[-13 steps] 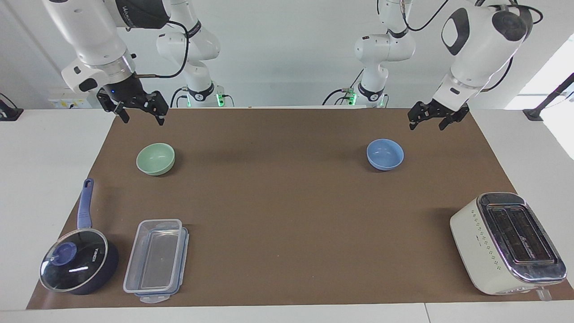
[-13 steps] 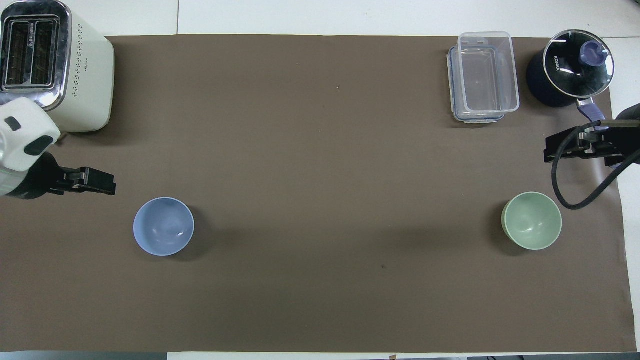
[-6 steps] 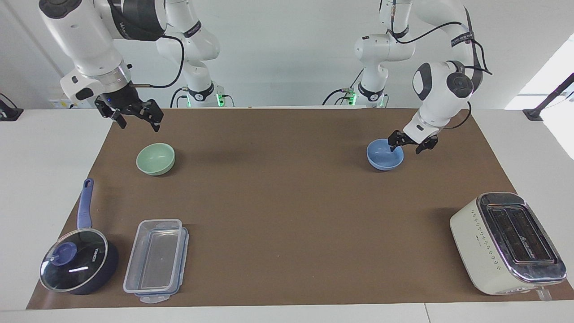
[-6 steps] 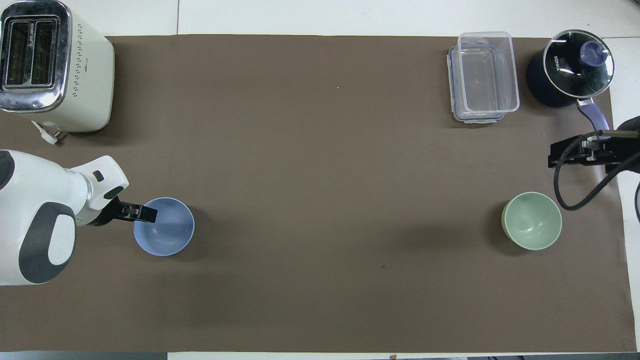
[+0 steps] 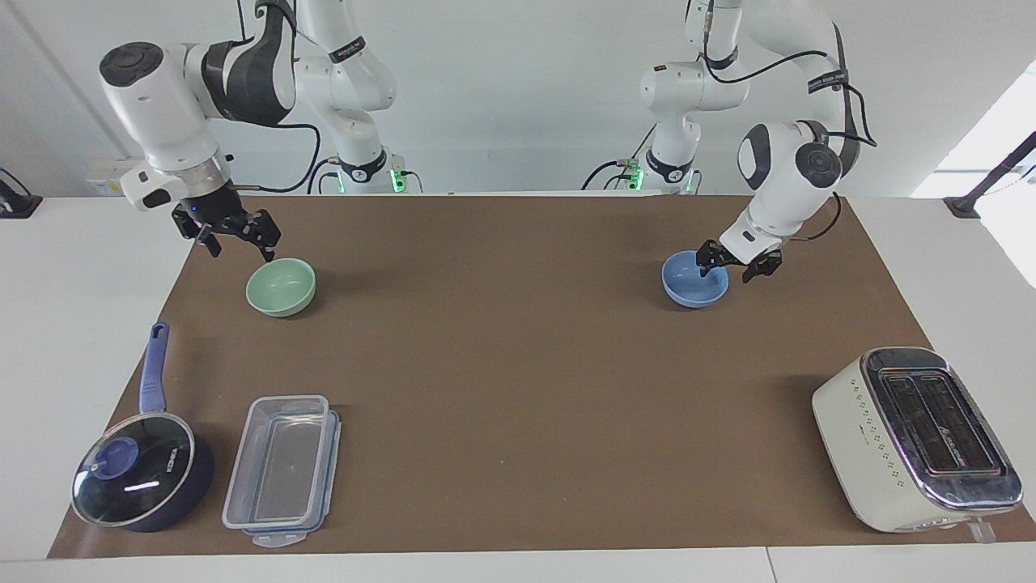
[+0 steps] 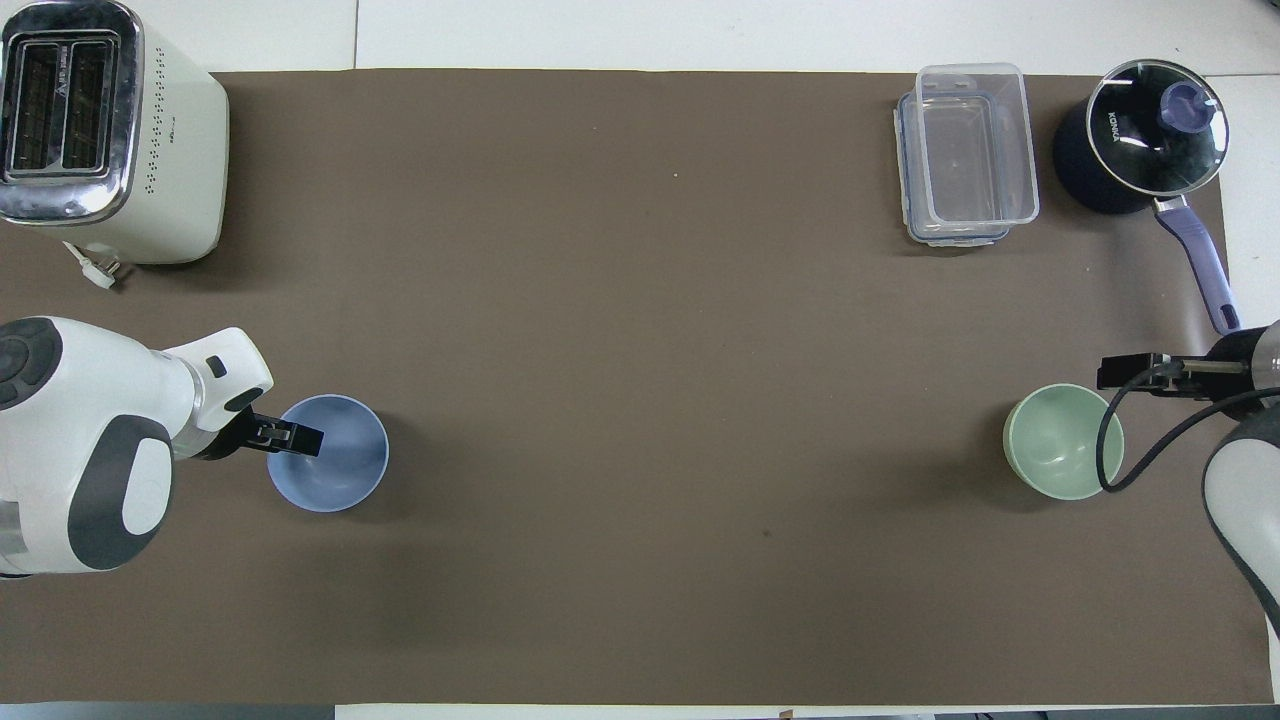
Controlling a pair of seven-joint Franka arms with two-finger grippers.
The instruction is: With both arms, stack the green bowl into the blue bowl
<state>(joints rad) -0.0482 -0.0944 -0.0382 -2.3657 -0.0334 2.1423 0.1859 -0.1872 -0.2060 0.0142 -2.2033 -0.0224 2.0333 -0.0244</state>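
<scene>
The green bowl (image 5: 281,287) (image 6: 1062,442) sits upright on the brown mat toward the right arm's end. My right gripper (image 5: 240,249) (image 6: 1125,372) is open and hangs well above the mat beside the bowl's rim, without touching it. The blue bowl (image 5: 692,285) (image 6: 340,470) sits upright toward the left arm's end. My left gripper (image 5: 728,274) (image 6: 295,437) is low at this bowl's rim and open, with one finger inside the bowl and the other outside it.
A cream toaster (image 5: 898,445) (image 6: 110,130) stands farther from the robots at the left arm's end. A clear lidded container (image 5: 279,470) (image 6: 965,150) and a dark blue saucepan (image 5: 142,470) (image 6: 1140,140) stand farther out at the right arm's end.
My left gripper came down from high up to the blue bowl's rim and now straddles it. My right gripper came down toward the green bowl. Neither bowl has moved.
</scene>
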